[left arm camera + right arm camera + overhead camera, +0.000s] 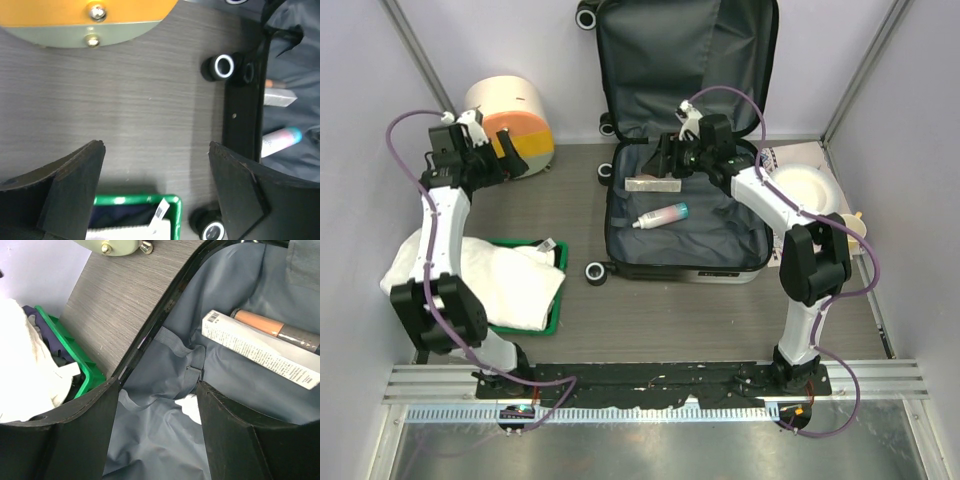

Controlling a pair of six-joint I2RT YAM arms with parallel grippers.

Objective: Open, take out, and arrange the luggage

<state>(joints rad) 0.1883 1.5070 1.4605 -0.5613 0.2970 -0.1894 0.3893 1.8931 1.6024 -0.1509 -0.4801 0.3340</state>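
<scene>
Top view: luggage (720, 235) lies open on the counter (700, 320), lid standing up at the back, a white box (653, 184) and a teal-capped tube (660, 215) on its grey lining. Left claw (492, 150) is open and empty over the counter beside the cream-and-orange cylinder (510, 120), right claw (672, 160) is open and empty over the lining by the box. Only right wrist shows an orange tube (265, 324) behind the box; only left wrist shows a luggage wheel (223, 66) close up
</scene>
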